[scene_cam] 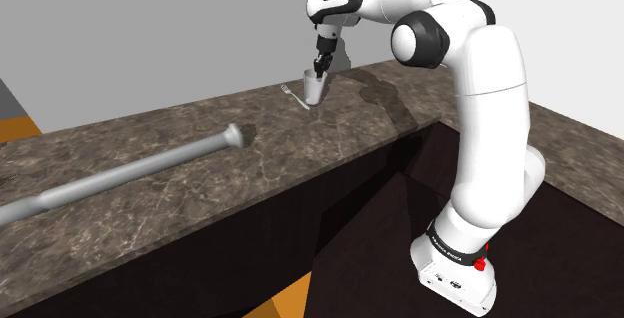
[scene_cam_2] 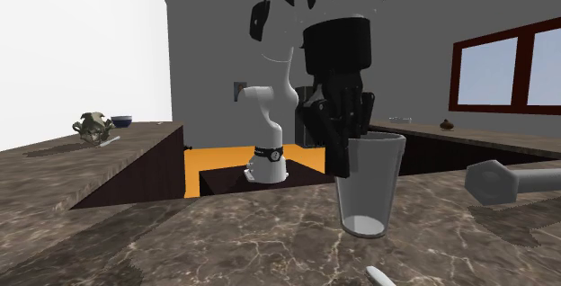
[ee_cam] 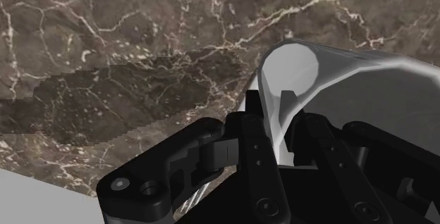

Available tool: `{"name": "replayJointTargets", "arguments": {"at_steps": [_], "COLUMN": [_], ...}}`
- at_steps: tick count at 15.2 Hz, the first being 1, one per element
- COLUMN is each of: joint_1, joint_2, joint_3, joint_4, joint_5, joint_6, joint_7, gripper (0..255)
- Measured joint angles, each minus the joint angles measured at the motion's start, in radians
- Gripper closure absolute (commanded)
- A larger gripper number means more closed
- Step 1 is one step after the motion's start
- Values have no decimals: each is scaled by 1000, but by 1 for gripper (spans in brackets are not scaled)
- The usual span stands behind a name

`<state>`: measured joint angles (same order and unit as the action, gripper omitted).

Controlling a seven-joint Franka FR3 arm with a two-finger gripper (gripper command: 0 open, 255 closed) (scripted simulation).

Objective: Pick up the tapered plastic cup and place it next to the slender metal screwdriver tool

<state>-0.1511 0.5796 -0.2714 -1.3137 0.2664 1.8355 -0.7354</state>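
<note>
In the shoulder view, we saw the white arm [scene_cam: 485, 96] rise from its stand [scene_cam: 455, 274] at the lower right and reach up and to the left over a dark marbled counter [scene_cam: 200, 196]. The black end effector [scene_cam: 320, 66] pointed down at a translucent grey tapered cup [scene_cam: 314, 88] and pinched it at the rim. The cup looked tilted, and we could not tell whether its base touched the counter. A small pale pronged utensil [scene_cam: 290, 91] lay just beside the cup on the view's left. The long grey screwdriver [scene_cam: 150, 163] lay flat on the counter, well apart from the cup toward the view's left, with its rounded end nearest the cup.

The second exterior view faced the arm across the counter [scene_cam_2: 225, 230]. The tapered cup [scene_cam_2: 369, 190] was in the foreground, wider at the rim than at the base. The end effector [scene_cam_2: 349, 154] clasped its wall at the rim on the view's left. The blunt end of the screwdriver [scene_cam_2: 490, 183] came in from the view's right, near the cup but apart from it. Behind them we noted an orange floor [scene_cam_2: 216, 163], a brown-framed window [scene_cam_2: 508, 64] and a dark bowl [scene_cam_2: 121, 120] on a far counter.

In the wrist view, the wall of the tapered cup [ee_cam: 352, 89] ran between the black fingers of the end effector [ee_cam: 285, 134], which gripped it. The cup's round base showed beyond them, over the shadowed counter [ee_cam: 106, 39].
</note>
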Motion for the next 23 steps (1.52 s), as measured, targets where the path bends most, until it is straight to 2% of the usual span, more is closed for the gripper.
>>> {"name": "replayJointTargets", "arguments": {"at_steps": [15, 23], "joint_1": [-21, -51], "joint_2": [0, 51], "joint_3": [-3, 1], "joint_4": [206, 400], "joint_5": [-8, 1], "joint_6": [-202, -343], "joint_7": [30, 49], "gripper": [255, 255]}}
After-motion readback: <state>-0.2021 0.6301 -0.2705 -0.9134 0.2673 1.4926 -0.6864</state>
